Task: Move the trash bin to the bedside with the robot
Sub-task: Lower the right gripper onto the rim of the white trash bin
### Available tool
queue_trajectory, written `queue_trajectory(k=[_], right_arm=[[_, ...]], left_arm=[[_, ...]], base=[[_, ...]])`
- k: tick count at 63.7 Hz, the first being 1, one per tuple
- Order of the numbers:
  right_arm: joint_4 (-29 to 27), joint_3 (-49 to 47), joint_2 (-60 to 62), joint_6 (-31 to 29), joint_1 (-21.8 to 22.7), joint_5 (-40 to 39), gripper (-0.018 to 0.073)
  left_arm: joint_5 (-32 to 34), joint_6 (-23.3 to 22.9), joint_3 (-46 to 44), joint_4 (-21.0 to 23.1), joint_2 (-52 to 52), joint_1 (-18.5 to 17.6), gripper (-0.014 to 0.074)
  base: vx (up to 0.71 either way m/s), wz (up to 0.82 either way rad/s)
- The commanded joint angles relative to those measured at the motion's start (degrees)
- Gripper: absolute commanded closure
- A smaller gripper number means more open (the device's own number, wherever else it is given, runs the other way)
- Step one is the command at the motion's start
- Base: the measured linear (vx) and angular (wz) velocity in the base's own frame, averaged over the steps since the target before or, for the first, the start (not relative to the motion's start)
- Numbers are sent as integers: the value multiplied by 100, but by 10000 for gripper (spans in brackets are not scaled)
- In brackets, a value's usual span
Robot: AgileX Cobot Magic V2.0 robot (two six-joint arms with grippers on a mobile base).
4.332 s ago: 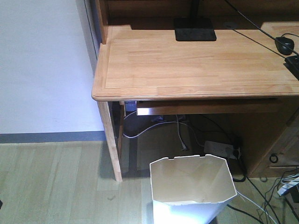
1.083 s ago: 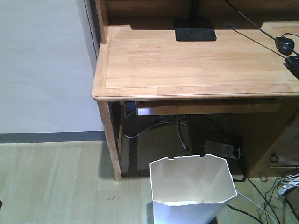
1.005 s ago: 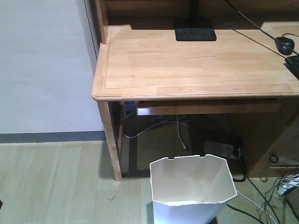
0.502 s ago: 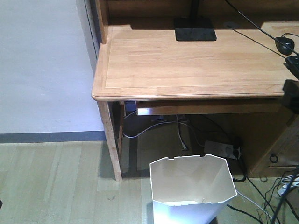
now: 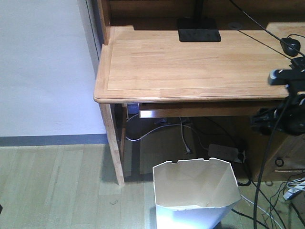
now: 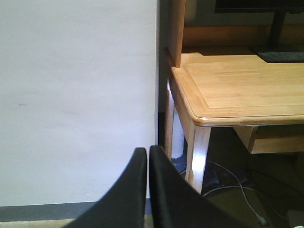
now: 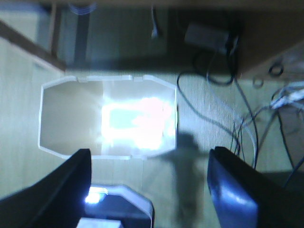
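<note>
As the right jaws hover spread over the trash bin [image 7: 71, 118], straddle its rim squarely; left jaws sit pressed together.

Your bin [image 5: 196, 191] sits on the floor [image 5: 57, 191] just before the desk [image 5: 190, 62], right of its front left leg [image 5: 113, 143]. The wall [image 5: 43, 67] lies left of the desk. Behind the bin, under the desk, a power strip [image 5: 223, 152] lies among cables [image 5: 157, 128]. On the desk, a monitor base [image 5: 199, 34] stands at the back, with a mouse [image 5: 289, 45] to its right. Your right arm [image 5: 279, 119] hangs above and right of the bin.
</note>
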State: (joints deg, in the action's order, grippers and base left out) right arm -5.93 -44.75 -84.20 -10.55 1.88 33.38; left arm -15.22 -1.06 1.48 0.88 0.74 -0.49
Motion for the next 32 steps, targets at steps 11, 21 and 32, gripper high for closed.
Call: queue_trajectory(k=[11, 21, 32], right_arm=[[-148, -560, -1355, -412, 608, -95, 48], [-404, -890, -2262, -870, 1054, -102, 48], [-530, -1226, -3265, -1555, 947, -638, 48]], left_arm=[[397, -25, 107, 18, 82, -32, 602], [397, -25, 107, 18, 82, -32, 602], [397, -25, 107, 18, 82, -32, 602]], base=[[0, 0], [0, 0], [0, 0]])
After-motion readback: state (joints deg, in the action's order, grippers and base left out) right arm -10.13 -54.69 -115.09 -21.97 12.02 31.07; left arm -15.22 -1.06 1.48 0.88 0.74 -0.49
